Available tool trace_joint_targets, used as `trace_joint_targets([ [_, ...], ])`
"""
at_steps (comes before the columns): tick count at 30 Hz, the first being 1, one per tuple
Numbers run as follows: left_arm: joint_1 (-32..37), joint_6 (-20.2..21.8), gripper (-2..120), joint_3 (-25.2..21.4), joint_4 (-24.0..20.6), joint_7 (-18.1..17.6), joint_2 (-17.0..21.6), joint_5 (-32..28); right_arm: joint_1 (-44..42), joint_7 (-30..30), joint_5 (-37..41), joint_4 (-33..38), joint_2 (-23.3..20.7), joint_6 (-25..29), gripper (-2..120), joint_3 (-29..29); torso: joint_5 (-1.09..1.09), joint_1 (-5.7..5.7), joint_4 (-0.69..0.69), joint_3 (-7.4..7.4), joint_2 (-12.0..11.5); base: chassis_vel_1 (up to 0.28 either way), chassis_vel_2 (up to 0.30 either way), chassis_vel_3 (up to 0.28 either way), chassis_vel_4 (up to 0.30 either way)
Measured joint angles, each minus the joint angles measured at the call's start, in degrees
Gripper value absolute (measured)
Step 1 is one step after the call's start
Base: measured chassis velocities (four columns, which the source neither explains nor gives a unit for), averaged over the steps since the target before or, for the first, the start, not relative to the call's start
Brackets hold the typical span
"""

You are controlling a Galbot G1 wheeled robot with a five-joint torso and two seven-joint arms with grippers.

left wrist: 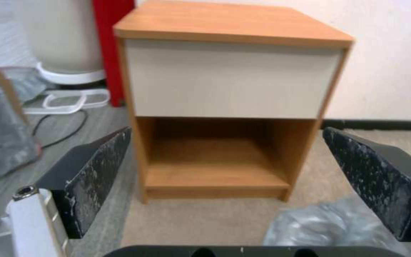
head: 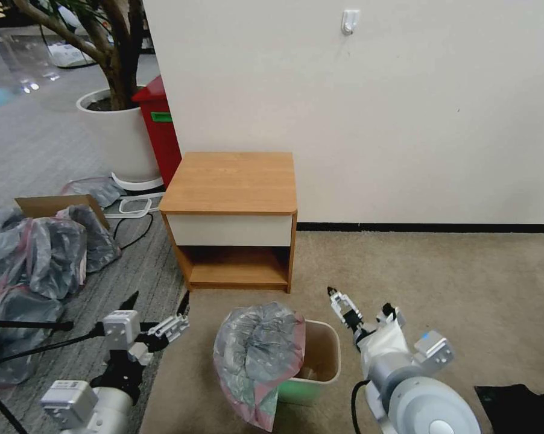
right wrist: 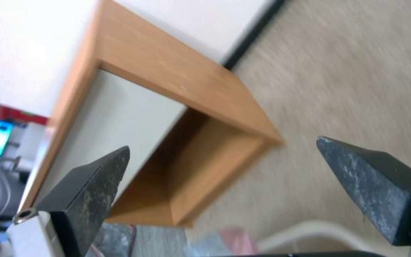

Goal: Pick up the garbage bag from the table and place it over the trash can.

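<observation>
Garbage bag [head: 259,355] drapes one side of the trash can [head: 323,361], seemingly unsecured; your left gripper [head: 157,301] and right gripper [head: 359,304], both wide, empty: slippage risk.

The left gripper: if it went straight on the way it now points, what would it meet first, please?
Probably the table. In the left wrist view, the open left gripper points at its low shelf, with only bare carpet between. The garbage bag lies off to one side. Depth is hard to judge.
</observation>
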Motion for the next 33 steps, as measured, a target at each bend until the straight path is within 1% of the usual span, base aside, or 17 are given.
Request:
trace_joint_targets([
  [1, -0.01, 0.06, 100, 0.49, 0.0, 0.01, 0.16, 0.47, -0.02, -1.79, -1.24, -0.41, -0.19, -0.01, 100, 0.25, 0.0, 0.0, 0.0, 0.0, 0.0, 0.0, 0.0, 0.0, 0.0],
  [2, -0.01, 0.06, 100, 0.49, 0.0, 0.01, 0.16, 0.47, -0.02, -1.79, -1.24, -0.41, -0.19, -0.01, 100, 0.25, 0.0, 0.0, 0.0, 0.0, 0.0, 0.0, 0.0, 0.0, 0.0],
  [3, -0.07, 1.58, 100, 2.77, 0.23, -0.24, 0.7, 3.19, -0.23, -8.17, -6.02, -1.53, -0.96, 0.04, 100, 1.17, 0.0, 0.0, 0.0, 0.0, 0.0, 0.0, 0.0, 0.0, 0.0],
  [4, -0.1, 2.17, 100, 3.8, 0.43, -0.65, 0.92, 4.29, -0.27, -10.07, -7.46, -1.84, -1.19, 0.15, 100, 1.5, 0.0, 0.0, 0.0, 0.0, 0.0, 0.0, 0.0, 0.0, 0.0],
  [7, -0.14, 3.16, 100, 4.95, 0.79, -1.38, 1.19, 5.96, -0.28, -12.16, -9.29, -2.15, -1.48, 0.46, 100, 1.83, 0.01, 0.0, 0.0, 0.0, 0.0, 0.0, 0.0, 0.0, 0.0],
  [10, -0.47, 6.06, 89, 7.71, 2.49, -3.44, 1.71, 9.99, -0.25, -16.43, -15.2, -2.72, -2.07, 2.15, 100, 2.07, 0.01, 0.0, 0.0, 0.0, 0.0, 0.0, 0.0, 0.0, 0.0],
  [11, -0.47, 6.06, 89, 7.71, 2.49, -3.44, 1.71, 9.99, -0.25, -16.43, -15.2, -2.72, -2.07, 2.15, 100, 2.07, 0.01, 0.0, 0.0, 0.0, 0.0, 0.0, 0.0, 0.0, 0.0],
  [12, -1.27, 6.79, 83, 8.83, 3.7, -4.16, 1.9, 11.35, -0.2, -17.29, -17.22, -2.73, -2.25, 2.79, 100, 1.94, 0.0, 0.0, 0.0, 0.0, 0.0, 0.0, 0.0, 0.0, 0.0],
  [14, -2.84, 7.13, 74, 10.06, 5.53, -4.53, 1.91, 12.35, -0.19, -17.65, -18.69, -2.65, -2.29, 3.22, 100, 1.81, 0.0, 0.0, 0.0, 0.0, 0.0, 0.0, 0.0, 0.0, 0.0],
  [15, -2.84, 7.13, 74, 10.06, 5.53, -4.53, 1.91, 12.35, -0.19, -17.65, -18.69, -2.65, -2.29, 3.22, 100, 1.81, 0.0, 0.0, 0.0, 0.0, 0.0, 0.0, 0.0, 0.0, 0.0],
  [17, -5.29, 7.41, 70, 12.23, 8.18, -4.71, 1.94, 12.66, -0.19, -17.67, -19.64, -2.38, -2.25, 3.61, 100, 1.74, 0.0, 0.0, 0.0, 0.0, 0.0, 0.0, 0.0, 0.0, 0.0],
  [22, -8.87, 8.5, 70, 15.27, 11.55, -5.64, 1.98, 12.78, -0.33, -17.6, -19.77, -1.99, -1.83, 3.74, 100, 1.55, 0.0, 0.0, 0.0, 0.0, 0.0, 0.0, 0.0, 0.0, 0.0],
  [24, -10.59, 9.13, 74, 16.67, 13.17, -6.34, 1.99, 12.74, -0.34, -17.48, -19.83, -1.98, -1.58, 3.74, 100, 1.44, 0.0, 0.0, 0.0, 0.0, 0.0, 0.0, 0.0, 0.0, 0.0],
  [26, -11.4, 9.31, 75, 17.37, 13.95, -6.64, 2.01, 12.7, -0.33, -17.4, -19.89, -2.0, -1.41, 3.77, 100, 1.39, 0.0, 0.0, 0.0, 0.0, 0.0, 0.0, 0.0, 0.0, 0.0],
  [27, -14.02, 9.78, 76, 19.35, 16.64, -7.12, 2.01, 12.56, -0.34, -17.23, -20.31, -2.51, -0.83, 3.98, 100, 1.28, 0.0, 0.0, 0.0, 0.0, 0.0, 0.0, 0.0, 0.0, 0.0],
  [29, -14.97, 9.94, 77, 20.08, 17.63, -7.29, 1.95, 12.52, -0.44, -17.19, -20.5, -2.72, -0.61, 4.07, 100, 1.22, 0.01, 0.0, 0.0, 0.0, 0.0, 0.0, 0.0, 0.0, 0.0],
  [33, -17.51, 11.81, 70, 22.93, 20.22, -9.54, 1.44, 11.64, -0.88, -17.12, -21.16, -3.54, -0.06, 4.39, 100, 0.9, 0.0, 0.0, 0.0, 0.0, 0.0, 0.0, 0.0, 0.0, 0.0],
])
